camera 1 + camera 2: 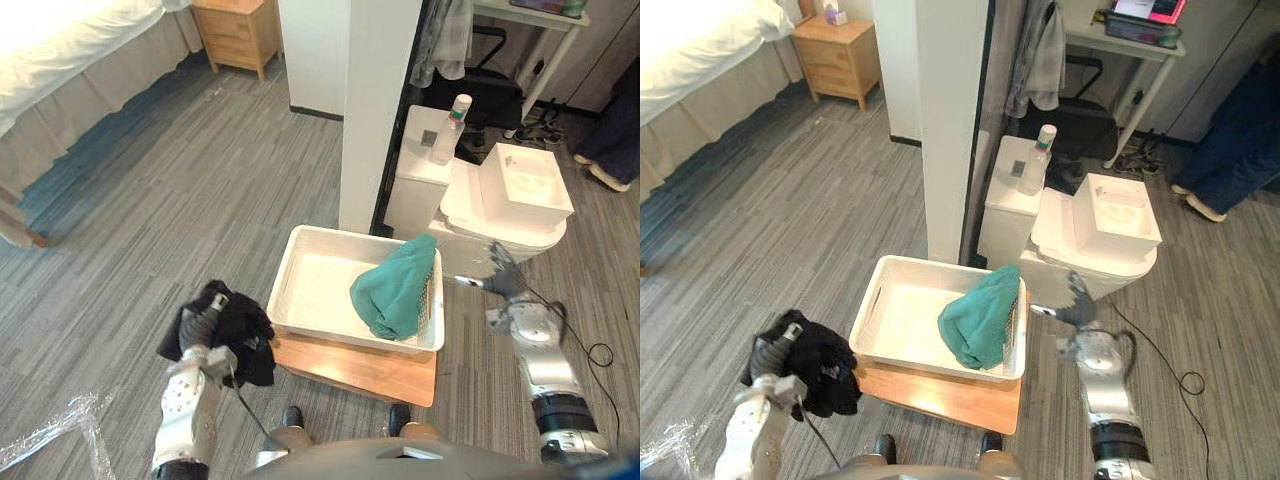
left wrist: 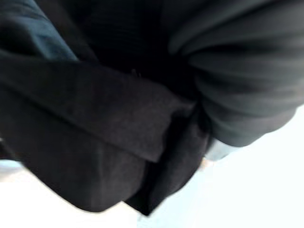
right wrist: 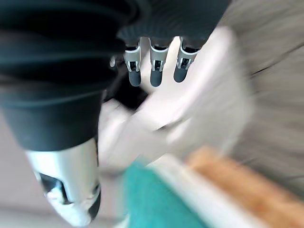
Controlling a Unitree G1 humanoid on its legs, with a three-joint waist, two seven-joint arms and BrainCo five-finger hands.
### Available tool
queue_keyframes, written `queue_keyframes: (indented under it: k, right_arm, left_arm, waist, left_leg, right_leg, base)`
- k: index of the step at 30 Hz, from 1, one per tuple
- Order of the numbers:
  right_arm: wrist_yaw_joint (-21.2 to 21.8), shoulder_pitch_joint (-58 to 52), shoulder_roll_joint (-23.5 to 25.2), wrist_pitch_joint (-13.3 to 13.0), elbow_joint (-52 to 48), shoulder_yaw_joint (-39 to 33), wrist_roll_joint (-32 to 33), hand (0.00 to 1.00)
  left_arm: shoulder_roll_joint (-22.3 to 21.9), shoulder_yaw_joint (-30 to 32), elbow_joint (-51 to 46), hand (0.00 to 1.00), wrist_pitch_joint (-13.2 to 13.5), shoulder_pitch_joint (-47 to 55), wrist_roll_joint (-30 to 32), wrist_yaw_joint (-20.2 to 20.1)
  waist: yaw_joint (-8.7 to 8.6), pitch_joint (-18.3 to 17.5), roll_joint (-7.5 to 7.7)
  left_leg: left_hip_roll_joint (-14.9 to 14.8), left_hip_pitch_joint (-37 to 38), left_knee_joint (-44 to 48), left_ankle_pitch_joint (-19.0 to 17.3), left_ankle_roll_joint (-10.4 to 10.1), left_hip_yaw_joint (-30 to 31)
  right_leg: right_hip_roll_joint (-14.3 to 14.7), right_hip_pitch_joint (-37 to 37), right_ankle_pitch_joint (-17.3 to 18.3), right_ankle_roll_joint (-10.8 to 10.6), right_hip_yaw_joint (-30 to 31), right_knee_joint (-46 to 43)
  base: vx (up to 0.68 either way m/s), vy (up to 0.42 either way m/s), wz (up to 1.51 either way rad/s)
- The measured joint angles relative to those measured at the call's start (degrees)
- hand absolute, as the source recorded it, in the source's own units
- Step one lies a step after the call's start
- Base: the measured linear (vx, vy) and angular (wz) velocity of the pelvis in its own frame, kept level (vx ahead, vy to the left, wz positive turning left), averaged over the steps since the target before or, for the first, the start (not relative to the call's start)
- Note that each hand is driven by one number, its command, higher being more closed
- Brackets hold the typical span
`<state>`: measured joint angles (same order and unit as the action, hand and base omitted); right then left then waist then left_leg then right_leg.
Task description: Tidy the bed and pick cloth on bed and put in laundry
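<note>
Black cloth (image 1: 248,338) around left robot hand (image 1: 206,319)

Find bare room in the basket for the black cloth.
Bare: left half of the white basket floor, by its left wall. Crowded: right side, teal cloth draped over the rim. The left hand grips the black cloth.

black cloth (image 1: 250,335): bunched, left of white basket (image 1: 310,285) | teal cloth (image 1: 395,290): heaped inside

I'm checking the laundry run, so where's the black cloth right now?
In the left eye view, the black cloth is bunched around the robot's left hand at lower left, just left of the white basket holding the teal cloth.
</note>
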<state>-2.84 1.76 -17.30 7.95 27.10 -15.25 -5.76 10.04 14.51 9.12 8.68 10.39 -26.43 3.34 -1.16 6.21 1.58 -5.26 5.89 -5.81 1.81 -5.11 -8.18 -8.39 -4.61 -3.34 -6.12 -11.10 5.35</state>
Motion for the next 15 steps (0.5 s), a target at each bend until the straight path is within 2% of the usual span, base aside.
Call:
queue_keyframes:
  k: [1,2,4,8,12,15]
  right_arm:
    - [-0.28,-0.09,-0.26,-0.14,1.68,-1.20,0.50,0.00]
    - [-0.42,-0.42,-1.18,-1.08,3.86,-2.56,1.15,0.00]
    - [-0.02,-1.74,-2.73,-3.16,4.26,-2.66,1.16,0.00]
    - [0.18,-3.85,-3.53,-4.76,5.81,-3.17,3.62,0.00]
    - [-0.69,-4.74,-3.21,-3.27,15.11,-5.17,4.58,0.00]
    - [-1.23,-6.07,-1.36,-2.63,22.93,-8.89,6.93,0.00]
  left_arm:
    - [0.20,0.61,-0.24,1.00,0.31,-0.21,-0.10,0.36]
    - [0.84,1.46,-0.91,1.00,0.64,-0.55,-1.38,0.81]
    - [2.19,2.11,-1.16,1.00,0.69,-1.47,-2.77,0.79]
    - [2.56,3.69,-1.32,1.00,0.68,-4.26,-4.42,0.82]
    - [3.17,5.33,-5.76,1.00,0.83,-4.44,-4.38,0.96]
    - [8.88,7.14,-7.35,1.00,1.92,-5.42,-4.43,0.91]
  waist:
    - [-0.18,-0.27,-0.24]
    - [-1.11,-0.56,-0.62]
    - [-1.65,-0.91,-1.08]
    - [-1.78,-2.27,-0.39]
    - [-1.87,-2.89,0.44]
    - [-2.36,-3.27,-0.17]
  left_leg:
    - [0.00,0.00,-0.03,0.00,0.00,0.00]
    - [-0.01,0.08,-0.06,0.00,0.00,-0.01]
    - [-0.13,0.08,-0.08,0.00,0.00,-0.21]
    - [-0.53,0.16,-0.10,-0.31,-0.01,-0.76]
    - [-0.53,0.20,-0.10,-0.55,0.03,-0.94]
    - [-0.54,0.60,-0.09,-0.78,0.00,-1.44]
  right_leg:
    - [0.00,0.00,0.00,0.00,0.00,0.00]
    - [0.00,-0.05,-0.02,0.03,0.01,0.00]
    - [0.11,-0.09,-0.05,0.08,0.22,-0.01]
    - [0.58,0.11,0.23,0.55,0.93,0.00]
    - [0.60,0.11,0.47,0.90,1.10,0.00]
    - [0.64,-0.01,0.49,0.89,1.40,-0.01]
  base:
    - [0.00,0.000,0.00]
    - [0.00,0.000,0.00]
    - [-0.05,-0.019,-0.07]
    - [-0.04,-0.018,-0.07]
    - [0.00,0.000,0.00]
    - [0.02,0.001,-0.07]
